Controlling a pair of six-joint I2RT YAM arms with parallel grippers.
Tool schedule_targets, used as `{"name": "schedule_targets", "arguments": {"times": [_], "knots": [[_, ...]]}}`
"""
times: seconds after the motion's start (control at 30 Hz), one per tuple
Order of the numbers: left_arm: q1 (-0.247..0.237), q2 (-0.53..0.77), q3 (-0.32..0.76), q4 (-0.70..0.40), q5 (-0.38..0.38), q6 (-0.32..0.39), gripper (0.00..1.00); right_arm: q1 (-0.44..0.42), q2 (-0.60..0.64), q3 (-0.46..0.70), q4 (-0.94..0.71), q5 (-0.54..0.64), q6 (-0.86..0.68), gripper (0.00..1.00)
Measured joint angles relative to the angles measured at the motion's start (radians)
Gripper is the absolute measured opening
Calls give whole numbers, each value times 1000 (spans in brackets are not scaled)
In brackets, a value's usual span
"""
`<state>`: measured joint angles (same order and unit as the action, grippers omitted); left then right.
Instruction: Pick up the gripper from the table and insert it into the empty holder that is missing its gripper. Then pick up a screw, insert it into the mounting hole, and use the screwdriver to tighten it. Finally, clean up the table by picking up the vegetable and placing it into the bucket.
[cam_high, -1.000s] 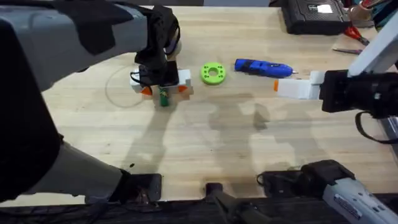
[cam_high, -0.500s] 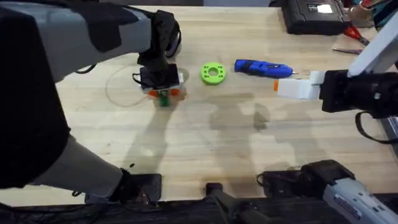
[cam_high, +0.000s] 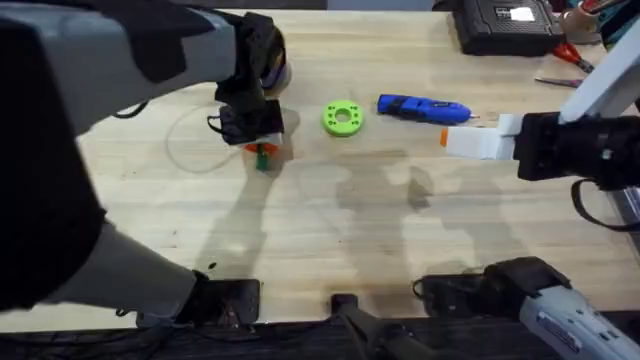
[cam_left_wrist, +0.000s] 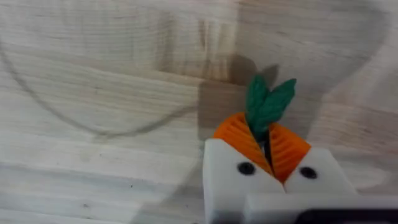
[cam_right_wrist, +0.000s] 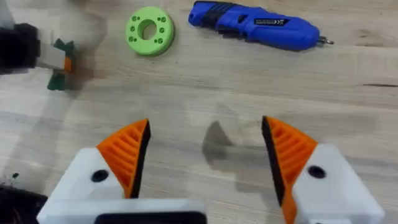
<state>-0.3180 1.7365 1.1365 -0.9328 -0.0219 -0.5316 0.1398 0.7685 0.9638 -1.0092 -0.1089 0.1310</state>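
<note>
Over on the left of the light-wood butcher-block table (cam_high: 330, 240), the left arm's white gripper with orange ribbed pads (cam_left_wrist: 266, 149) was clenched on the small dark-green toy vegetable (cam_left_wrist: 267, 102), its leafy end poking out between the pads just above the wood. That looked like the clean-up step, so the next move called for lifting it and carrying it to the bucket. Further right lay a lime-green ring with holes (cam_high: 342, 117) and the blue pen-shaped electric screwdriver (cam_high: 423, 109), while the right gripper (cam_right_wrist: 205, 155) hung spread apart and empty.
</note>
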Motion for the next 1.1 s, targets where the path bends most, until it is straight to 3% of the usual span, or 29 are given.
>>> {"name": "schedule_targets", "arguments": {"times": [0.23,0.4,0.5,0.6,0.63,0.83,1.03,1.07,1.1], "knots": [[0,-176,154,-50,0,51,18,0,0,0,0,0,0,991],[0,-275,305,0,-15,188,18,0,0,0,3,0,0,991],[0,-284,338,79,-58,270,18,0,0,0,6,0,0,992],[10,-265,338,156,-95,328,18,0,0,0,6,0,0,991],[35,-213,338,227,-115,361,18,0,0,0,6,0,0,990],[97,-48,338,325,-134,386,18,0,0,0,6,0,0,990],[134,38,336,344,-124,394,25,0,0,0,6,0,0,991],[135,37,336,345,-124,401,125,0,0,0,6,0,0,991],[135,34,336,349,-123,399,298,0,0,0,6,0,0,991]]}}
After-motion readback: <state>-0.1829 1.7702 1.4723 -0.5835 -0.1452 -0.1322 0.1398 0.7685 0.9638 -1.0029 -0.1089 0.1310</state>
